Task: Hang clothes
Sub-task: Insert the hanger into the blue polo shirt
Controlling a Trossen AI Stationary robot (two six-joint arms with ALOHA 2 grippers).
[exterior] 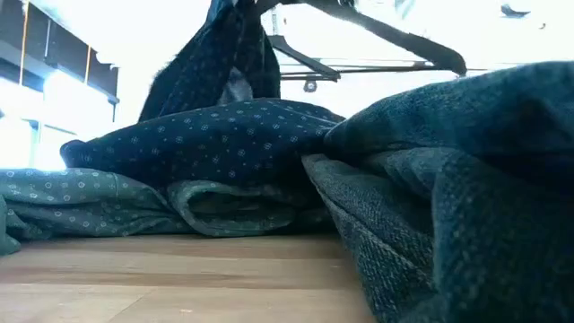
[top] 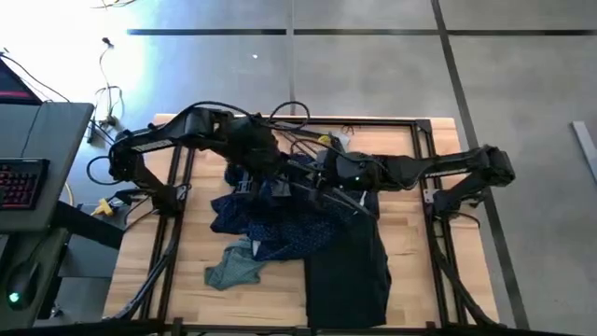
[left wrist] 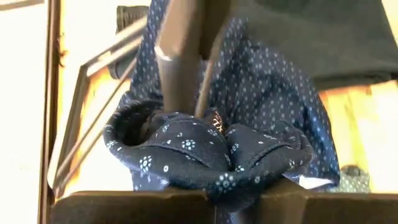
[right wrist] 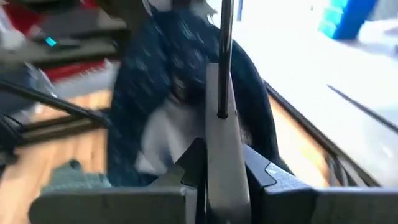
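The navy dotted shirt [top: 270, 219] lies mid-table with its upper part [exterior: 224, 54] pulled up. My left gripper [top: 250, 182] [left wrist: 236, 193] is shut on that raised cloth. A thin grey hanger [exterior: 395, 40] [left wrist: 180, 56] hangs above the table, one arm reaching into the shirt's opening. My right gripper [top: 322, 182] [right wrist: 221, 180] is shut on it. The teal shirt [top: 233, 269] [exterior: 90, 202] lies crumpled at the near left, partly under the navy one. The black trousers [top: 350, 266] [exterior: 466, 179] lie flat at the near right. My left gripper pinches a bunched fold of the navy shirt [left wrist: 230, 165], several layers, beside the opening that the hanger's arm enters. That part is lifted off the table, and the rest of the shirt [exterior: 215, 144] sags down onto the other clothes. My right gripper pinches the hanger's flat grey neck [right wrist: 219, 124] between its two fingers, just below where the metal hook rod [right wrist: 224, 56] comes out. The hanger is lifted clear of the table and tilted.
A black metal frame [top: 424, 159] runs along the table's far edge and down both sides [top: 173, 233]. A desk with a keyboard [top: 19, 182] stands off the left edge. Bare wood [top: 187, 308] shows at the near left.
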